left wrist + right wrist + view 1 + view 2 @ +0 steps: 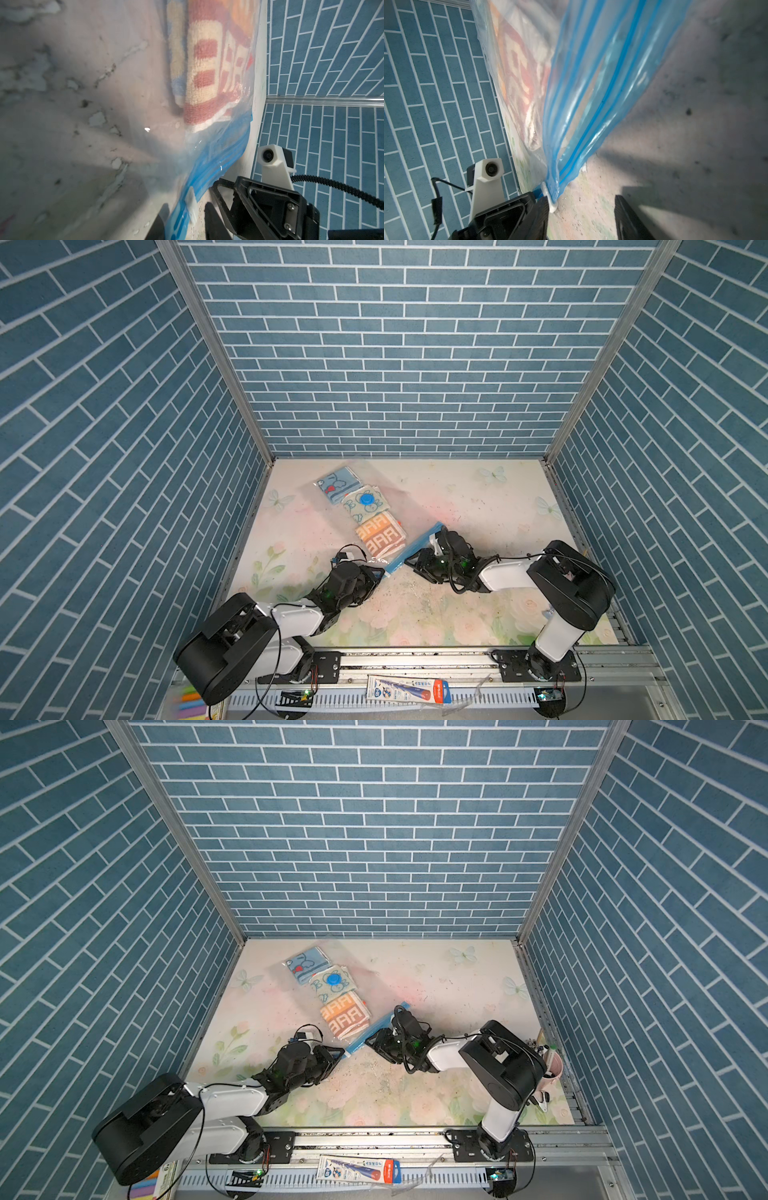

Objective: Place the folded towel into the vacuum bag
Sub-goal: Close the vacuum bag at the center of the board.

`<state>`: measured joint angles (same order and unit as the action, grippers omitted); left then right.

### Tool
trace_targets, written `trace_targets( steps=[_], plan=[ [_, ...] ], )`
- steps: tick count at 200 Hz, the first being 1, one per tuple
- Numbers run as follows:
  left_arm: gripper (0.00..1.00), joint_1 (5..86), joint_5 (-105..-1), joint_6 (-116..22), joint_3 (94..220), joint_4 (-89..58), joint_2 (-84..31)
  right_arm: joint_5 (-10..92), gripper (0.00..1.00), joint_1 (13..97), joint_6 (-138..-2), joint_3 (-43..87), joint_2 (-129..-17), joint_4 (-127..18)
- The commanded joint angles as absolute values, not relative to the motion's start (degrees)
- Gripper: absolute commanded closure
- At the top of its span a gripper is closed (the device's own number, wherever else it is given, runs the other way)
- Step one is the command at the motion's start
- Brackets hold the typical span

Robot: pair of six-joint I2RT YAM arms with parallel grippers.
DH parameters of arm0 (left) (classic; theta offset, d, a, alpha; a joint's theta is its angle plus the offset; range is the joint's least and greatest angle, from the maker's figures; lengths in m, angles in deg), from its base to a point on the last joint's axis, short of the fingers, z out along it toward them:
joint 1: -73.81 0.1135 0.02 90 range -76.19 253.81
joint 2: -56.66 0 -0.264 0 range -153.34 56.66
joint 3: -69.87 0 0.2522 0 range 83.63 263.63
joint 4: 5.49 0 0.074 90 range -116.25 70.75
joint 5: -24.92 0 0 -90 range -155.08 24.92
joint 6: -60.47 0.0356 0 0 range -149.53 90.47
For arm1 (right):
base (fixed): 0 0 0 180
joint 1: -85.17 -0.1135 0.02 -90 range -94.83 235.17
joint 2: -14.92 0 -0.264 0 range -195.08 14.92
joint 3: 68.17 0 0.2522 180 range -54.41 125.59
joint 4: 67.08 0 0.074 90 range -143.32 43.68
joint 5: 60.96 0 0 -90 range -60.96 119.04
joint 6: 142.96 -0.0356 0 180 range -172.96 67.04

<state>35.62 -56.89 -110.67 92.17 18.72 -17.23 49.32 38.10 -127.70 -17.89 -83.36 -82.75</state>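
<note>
- On my left wrist feed, the left gripper (185, 209) stood with its jaws partly parted astride the blue zip strip (207, 166) and the strip's small white plastic slider clip (192, 205). A gap showed between the clip and one finger, so nothing was clamped.
- The right gripper (581, 197) was half open by the zip strip and gripped nothing. The clip was clear of its fingers.
- In both top views the two grippers faced each other at the strip's nearer end.
- The strip edged the large clear, hazy plastic vacuum bag (409, 517). The bag lay flat on the pale floral-printed tabletop (457, 614), slanting away towards the back left corner.
- I saw the orange-and-cream folded terry towel with block lettering (380, 535) inside the bag, just behind the strip.
- Deeper in lay a cream folded towel with blue line drawings (357, 512), under the round blue valve cap (366, 499).
- A light blue folded cartoon towel (336, 485) lay at the bag's far end.
</note>
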Motion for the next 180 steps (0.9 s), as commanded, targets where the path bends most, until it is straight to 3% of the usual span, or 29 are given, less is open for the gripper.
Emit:
trace_targets(
  steps=[1, 96, 180],
  plan=[
    [0.72, 35.14, -55.75, -110.29, 93.26, 22.46, -18.84, 48.23, 0.47, 38.06, -128.89, -18.22, -81.84, -81.63],
    [0.89, 34.79, -56.1, -111.51, 93.41, 26.54, -22.34, 48.42, 0.47, 38.02, -128.21, -17.84, -81.11, -79.65],
    [0.84, 34.79, -56.98, -110.76, 92.78, 21.15, -15.53, 48.73, 0.47, 38.04, -127.4, -17.23, -81.49, -78.99]
  ],
)
